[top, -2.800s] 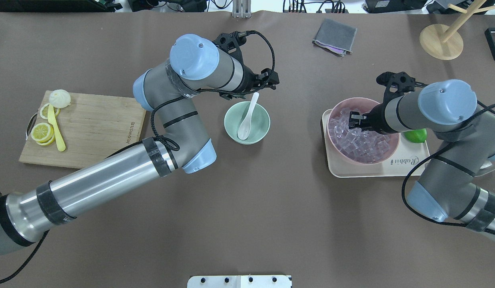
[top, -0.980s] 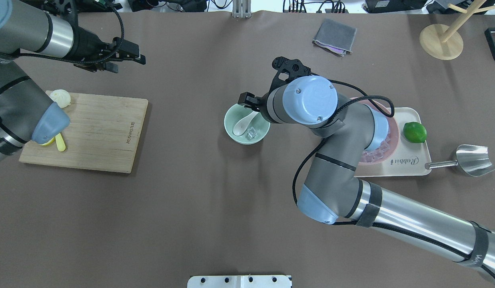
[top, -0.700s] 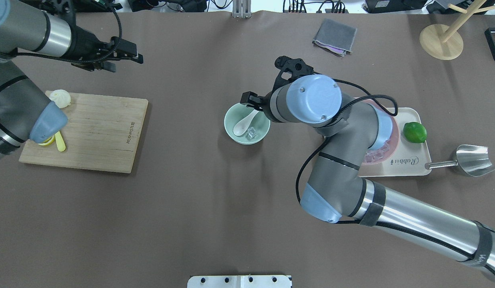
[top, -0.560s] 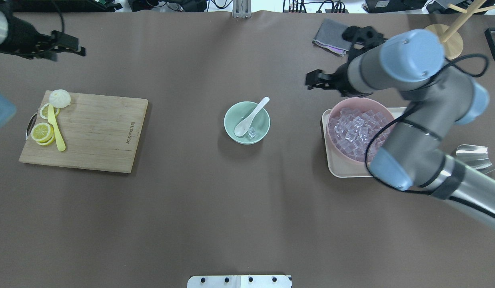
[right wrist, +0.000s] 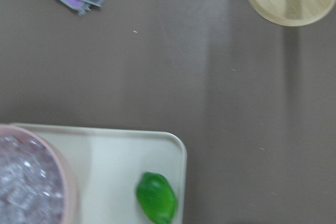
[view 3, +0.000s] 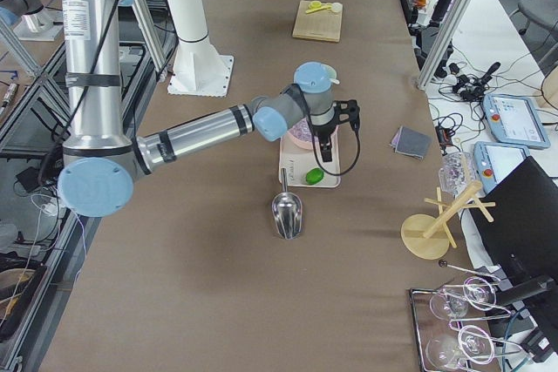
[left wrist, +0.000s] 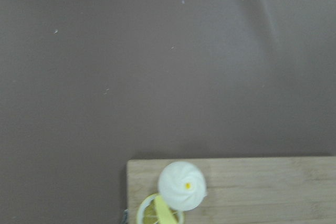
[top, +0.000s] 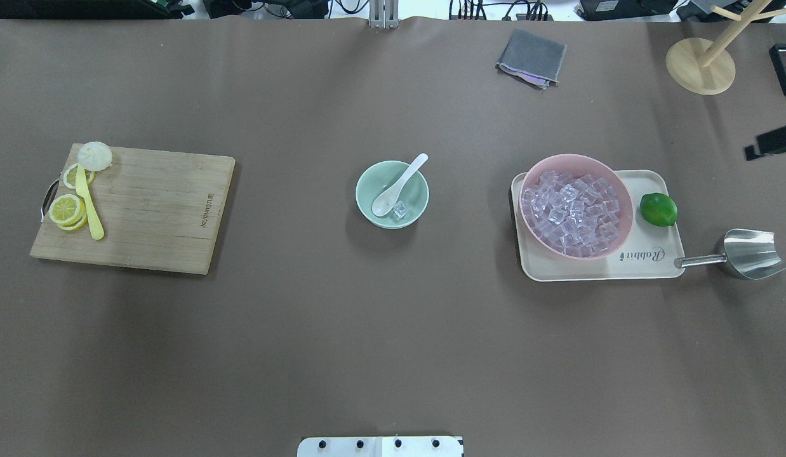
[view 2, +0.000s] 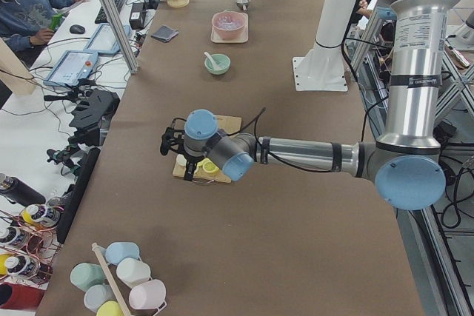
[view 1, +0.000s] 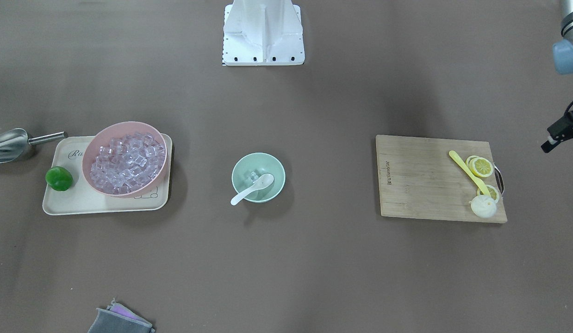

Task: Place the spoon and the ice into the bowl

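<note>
The mint-green bowl [top: 367, 179] stands mid-table, also seen in the front view [view 1: 242, 169]. The white spoon [top: 398, 185] lies in it, its handle over the far rim [view 1: 252, 188]. One clear ice cube [top: 400, 209] lies in the bowl beside the scoop [view 1: 254, 176]. My right gripper [top: 772, 141] only shows as a dark tip at the right edge, far from the bowl; I cannot tell its state. My left gripper [view 1: 562, 133] is out of the top view, off the left side; it is open.
A pink bowl [top: 524, 190] full of ice cubes and a lime [top: 658, 209] sit on a cream tray [top: 647, 260]. A steel scoop [top: 748, 254] lies right of it. A cutting board [top: 152, 209] with lemon slices, yellow utensil and bun is left. Grey cloth [top: 531, 57] and wooden stand [top: 700, 66] are at the back.
The right gripper left an ice cube in the green bowl and pulled back to the right edge. The left arm withdrew off the left side. Spoon stays in the bowl.
</note>
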Controlling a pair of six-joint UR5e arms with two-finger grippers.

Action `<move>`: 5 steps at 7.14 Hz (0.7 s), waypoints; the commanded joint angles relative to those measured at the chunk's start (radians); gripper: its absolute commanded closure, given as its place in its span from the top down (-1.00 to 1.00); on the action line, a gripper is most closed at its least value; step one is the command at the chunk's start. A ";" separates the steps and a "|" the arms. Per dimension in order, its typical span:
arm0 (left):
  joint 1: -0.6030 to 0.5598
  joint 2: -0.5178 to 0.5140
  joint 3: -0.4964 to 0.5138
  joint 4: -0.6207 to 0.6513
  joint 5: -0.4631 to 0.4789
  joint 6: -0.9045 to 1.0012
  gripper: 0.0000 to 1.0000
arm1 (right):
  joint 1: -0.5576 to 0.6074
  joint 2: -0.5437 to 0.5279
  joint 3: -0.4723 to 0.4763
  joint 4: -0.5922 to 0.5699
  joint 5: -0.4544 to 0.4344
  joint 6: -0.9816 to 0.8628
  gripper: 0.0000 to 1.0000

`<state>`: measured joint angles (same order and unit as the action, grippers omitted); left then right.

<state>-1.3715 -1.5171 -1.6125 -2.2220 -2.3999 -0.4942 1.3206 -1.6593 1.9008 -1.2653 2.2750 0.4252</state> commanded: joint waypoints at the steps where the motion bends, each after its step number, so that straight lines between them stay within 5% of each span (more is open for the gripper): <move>1: -0.069 0.136 -0.017 0.001 -0.010 0.192 0.95 | 0.216 -0.082 -0.168 0.004 0.063 -0.417 0.99; 5: -0.112 0.121 0.039 0.078 -0.004 0.273 0.95 | 0.296 -0.100 -0.333 0.014 0.074 -0.623 0.99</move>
<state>-1.4824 -1.3839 -1.5656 -2.1995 -2.3991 -0.2171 1.6109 -1.7531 1.6120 -1.2547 2.3476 -0.1593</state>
